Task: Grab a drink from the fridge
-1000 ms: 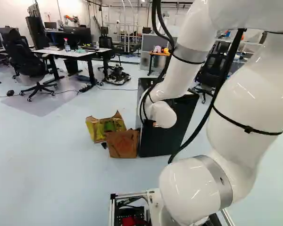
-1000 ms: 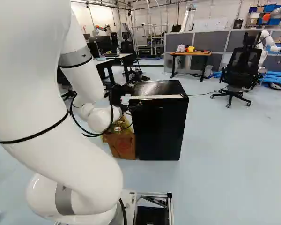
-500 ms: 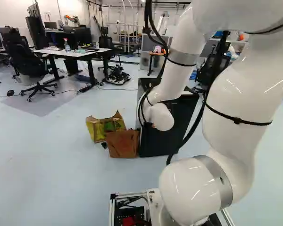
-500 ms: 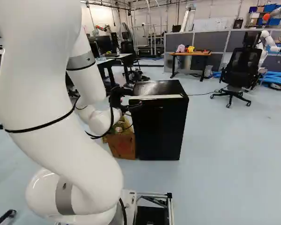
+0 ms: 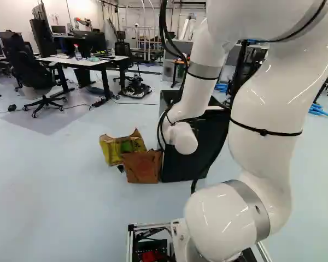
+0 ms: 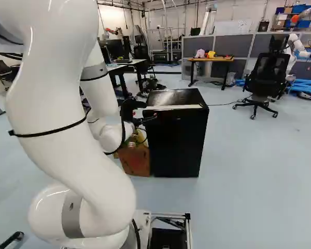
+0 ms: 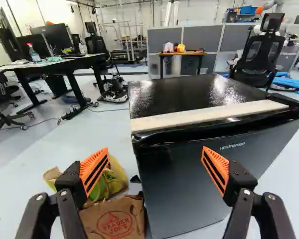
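Observation:
In the right base view my gripper [image 6: 141, 120] is at the near left upper edge of the black fridge [image 6: 179, 140]. Seen from the wrist, the gripper [image 7: 154, 158] has its two orange-padded fingers wide apart with nothing between them. Ahead of them stands the fridge [image 7: 189, 184], its dark front door closed and a pale strip [image 7: 204, 115] along the front of its top. One finger overlaps the door in this view, the other the floor and bags beside it; contact cannot be told. The fridge's inside is hidden.
A brown paper bag [image 5: 142, 166] and a yellow-green bag [image 5: 113, 148] stand on the floor against the fridge's left side. Farther off are a desk [image 5: 87, 61], a small table [image 6: 212, 59], an office chair [image 6: 269, 72] and another robot [image 6: 296, 45].
The arm has shifted against its lowest joint: leftward in the left base view, its upper links rightward in the right base view. The gripper stays near the fridge's edge. Base and fridge have not moved.

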